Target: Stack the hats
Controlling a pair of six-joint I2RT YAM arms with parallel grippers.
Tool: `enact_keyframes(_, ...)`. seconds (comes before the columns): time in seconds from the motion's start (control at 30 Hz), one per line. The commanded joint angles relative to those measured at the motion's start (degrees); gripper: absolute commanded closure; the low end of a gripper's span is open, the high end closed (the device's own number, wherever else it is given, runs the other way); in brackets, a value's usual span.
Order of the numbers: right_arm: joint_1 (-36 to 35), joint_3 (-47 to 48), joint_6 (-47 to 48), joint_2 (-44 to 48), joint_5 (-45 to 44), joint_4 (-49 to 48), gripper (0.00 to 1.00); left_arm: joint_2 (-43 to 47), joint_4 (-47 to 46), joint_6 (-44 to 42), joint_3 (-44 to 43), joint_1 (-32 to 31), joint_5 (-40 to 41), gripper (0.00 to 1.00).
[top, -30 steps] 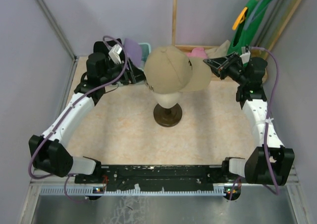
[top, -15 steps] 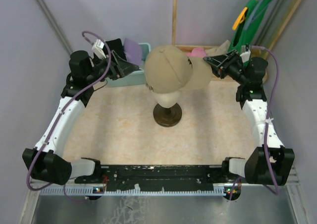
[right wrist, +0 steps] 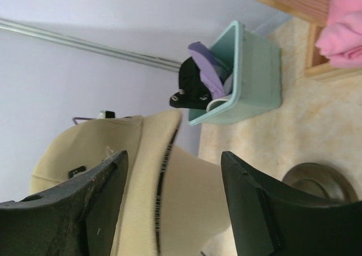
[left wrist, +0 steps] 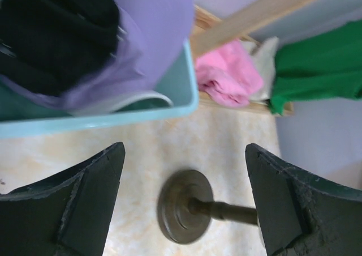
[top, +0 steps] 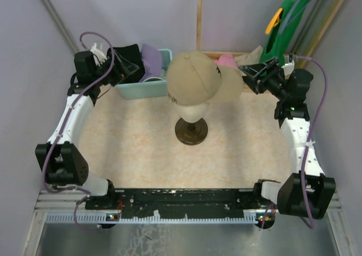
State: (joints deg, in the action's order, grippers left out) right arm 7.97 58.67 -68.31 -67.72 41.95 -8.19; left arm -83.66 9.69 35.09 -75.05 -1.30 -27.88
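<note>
Tan cap sits on the pale head form, which stands on a dark round stand base at mid-table; its brim points toward the right arm. That is one hat in place, as I judge it. Purple cap and black cap lie bundled together in the teal bin at the far left of the table, so neither is stacked yet. A pale curved edge shows under the purple one in the left wrist view; it may be the white cap, but I cannot tell. Estimate: roughly a quarter done, with three hats left to lift out and set over the tan one. Left gripper: jaws wide apart, nothing between them, touching nothing. It hangs on the near side of the bin, and its camera looks past the bin wall to the stand base. Right gripper: jaws apart, not clamped on anything. From overhead it hovers just beside the tan brim tip; its own camera shows the cap and head form framed in the gap between its fingers, beyond the tips, with no contact visible. Pink cloth and green top lie at the far right edge, close behind the right gripper in the overhead view, well apart only from the left one. Next pick probably falls to the left arm, which is nearest the bin.
</note>
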Motion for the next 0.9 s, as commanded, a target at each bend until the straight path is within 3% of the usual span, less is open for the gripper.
enact_keyframes(0.0, 1.4, -0.8, 7.7, 2.6, -1.9, 4.8, 0.32, -5.0, 5.3, -5.2, -9.1, 4.0, 5.4, 0.07)
enact_keyframes(0.23, 1.4, -3.5, 9.0, 3.9, -3.3, 5.6, 0.30, -18.9, 9.2, -6.4, -23.9, 6.2, 4.5, 0.06)
enact_keyframes(0.37, 1.4, -3.5, 9.1, 3.7, -4.0, 5.2, 0.29, -27.0, 9.1, -5.7, -32.8, 5.5, -3.4, 0.08)
enact_keyframes(0.5, 1.4, -3.6, 9.3, 2.8, -4.1, 4.4, 0.29, -34.4, 9.5, -11.4, -42.5, 2.0, -8.4, 0.09)
enact_keyframes(0.6, 1.4, -3.6, 9.6, 2.7, -4.3, 4.4, 0.29, -37.5, 12.0, -17.1, -48.2, -0.9, -6.0, 0.09)
enact_keyframes(0.73, 1.4, -4.2, 9.7, 3.4, -4.9, 5.0, 0.29, -38.3, 11.0, -21.5, -48.9, -4.5, 1.1, 0.07)
enact_keyframes(0.87, 1.4, -3.6, 11.2, 4.2, -5.4, 8.1, 0.28, -39.8, 11.0, -15.4, -49.9, -6.2, 4.8, 0.01)
